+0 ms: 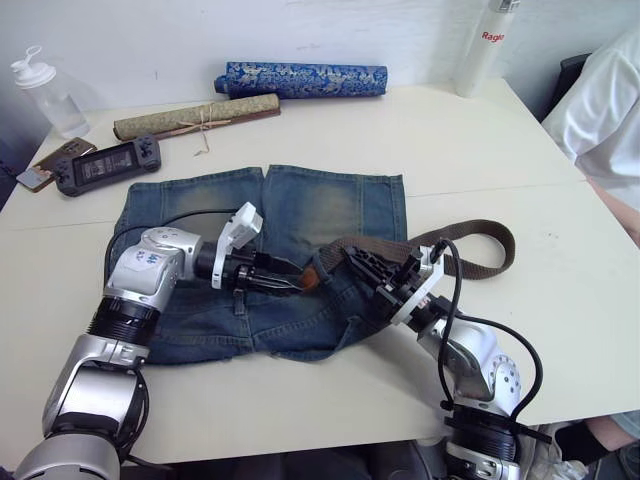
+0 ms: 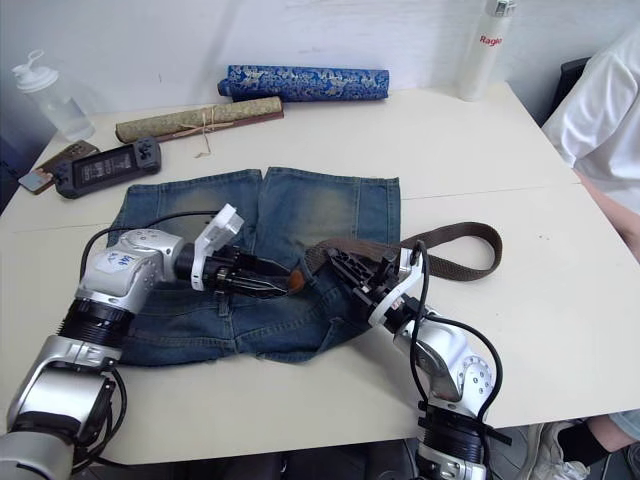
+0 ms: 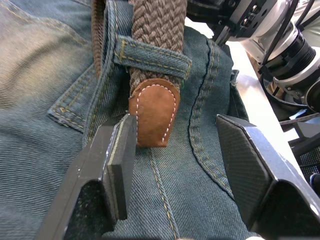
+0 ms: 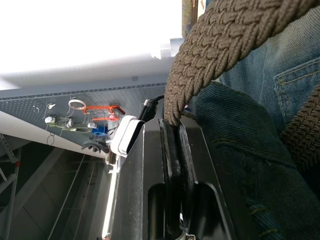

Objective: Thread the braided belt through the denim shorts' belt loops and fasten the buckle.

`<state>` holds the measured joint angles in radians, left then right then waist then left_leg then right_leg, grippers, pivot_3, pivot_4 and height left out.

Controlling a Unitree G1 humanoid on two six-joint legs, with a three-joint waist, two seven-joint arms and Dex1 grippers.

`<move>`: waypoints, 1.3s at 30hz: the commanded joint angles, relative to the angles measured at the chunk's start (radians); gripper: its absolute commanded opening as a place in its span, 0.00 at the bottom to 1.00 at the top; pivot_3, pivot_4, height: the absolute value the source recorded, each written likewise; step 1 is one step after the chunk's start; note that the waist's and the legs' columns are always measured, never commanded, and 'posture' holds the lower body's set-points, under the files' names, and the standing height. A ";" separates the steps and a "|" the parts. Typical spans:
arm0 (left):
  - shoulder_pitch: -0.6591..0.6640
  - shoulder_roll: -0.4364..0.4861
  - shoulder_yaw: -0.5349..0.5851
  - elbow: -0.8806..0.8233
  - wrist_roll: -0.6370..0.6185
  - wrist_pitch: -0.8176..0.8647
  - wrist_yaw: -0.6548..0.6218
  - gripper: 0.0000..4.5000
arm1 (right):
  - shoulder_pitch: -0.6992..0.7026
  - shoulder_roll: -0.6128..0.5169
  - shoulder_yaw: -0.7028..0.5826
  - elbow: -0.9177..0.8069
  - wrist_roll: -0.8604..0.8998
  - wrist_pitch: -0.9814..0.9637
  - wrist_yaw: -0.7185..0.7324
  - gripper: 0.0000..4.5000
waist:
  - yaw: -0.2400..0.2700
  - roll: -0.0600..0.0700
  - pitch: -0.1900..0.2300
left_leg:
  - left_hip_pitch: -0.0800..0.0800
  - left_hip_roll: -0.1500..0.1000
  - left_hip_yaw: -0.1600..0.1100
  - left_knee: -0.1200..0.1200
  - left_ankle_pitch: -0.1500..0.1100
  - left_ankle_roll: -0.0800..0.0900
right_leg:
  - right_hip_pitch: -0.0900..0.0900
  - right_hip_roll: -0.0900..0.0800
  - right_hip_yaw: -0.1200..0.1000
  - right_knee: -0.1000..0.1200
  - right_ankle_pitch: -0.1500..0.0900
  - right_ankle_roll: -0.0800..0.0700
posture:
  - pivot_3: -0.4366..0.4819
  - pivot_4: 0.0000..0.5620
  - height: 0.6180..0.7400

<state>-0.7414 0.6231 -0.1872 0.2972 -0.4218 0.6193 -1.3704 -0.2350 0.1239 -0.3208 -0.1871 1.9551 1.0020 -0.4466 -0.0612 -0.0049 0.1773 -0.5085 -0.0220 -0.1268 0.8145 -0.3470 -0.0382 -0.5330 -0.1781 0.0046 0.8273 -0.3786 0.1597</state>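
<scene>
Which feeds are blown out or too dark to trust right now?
Right wrist view: the upper left is washed out white, but the braided belt pinched in the right gripper reads clearly. Left wrist view: evenly lit; the tan tip, belt loop and stitching are sharp between the left gripper fingers. Left eye view: soft, even light on the denim shorts, no glare.

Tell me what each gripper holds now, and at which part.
The right gripper is shut on the belt, on its braided strap over the shorts. The left gripper is open and holds nothing; the tan tip lies between its fingers.
</scene>
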 commanded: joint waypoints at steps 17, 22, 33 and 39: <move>-0.041 -0.031 -0.009 0.149 0.075 -0.082 -0.064 0.62 | 0.055 0.005 0.046 -0.035 0.017 0.030 0.054 0.00 | 0.001 0.000 0.000 | 0.000 0.000 0.000 0.000 0.000 0.000 | 0.000 0.000 0.000 0.000 0.000 0.000 | 0.48 0.27 0.22; -0.040 -0.030 -0.008 0.096 0.035 -0.011 -0.129 0.62 | 0.054 -0.003 0.046 -0.030 0.017 0.034 0.059 0.00 | 0.002 0.000 0.000 | 0.000 0.000 0.000 0.000 0.000 0.000 | 0.000 0.000 0.000 0.000 0.000 0.000 | 0.48 0.27 0.22; -0.038 -0.058 0.011 0.084 0.016 0.058 -0.109 0.50 | 0.065 -0.022 0.062 -0.038 0.017 0.014 0.058 0.00 | 0.001 -0.001 0.000 | 0.000 0.000 0.000 0.000 0.000 0.000 | 0.000 0.000 0.000 0.000 0.000 0.000 | 0.48 0.27 0.22; -0.027 -0.042 -0.002 0.069 0.027 0.050 -0.126 0.02 | 0.059 -0.025 0.060 -0.036 0.017 0.003 0.054 0.00 | 0.003 -0.001 0.000 | 0.000 0.000 0.000 0.000 0.000 0.000 | 0.000 0.000 0.000 0.000 0.000 0.000 | 0.48 0.27 0.22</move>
<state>-0.7751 0.5665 -0.1959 0.4032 -0.3865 0.6802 -1.4763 -0.1740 0.0824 -0.2779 -0.1905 1.9552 1.0049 -0.4025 -0.0586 -0.0056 0.1770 -0.5082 -0.0220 -0.1269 0.8142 -0.3469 -0.0383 -0.5329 -0.1782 0.0046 0.8271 -0.3785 0.1599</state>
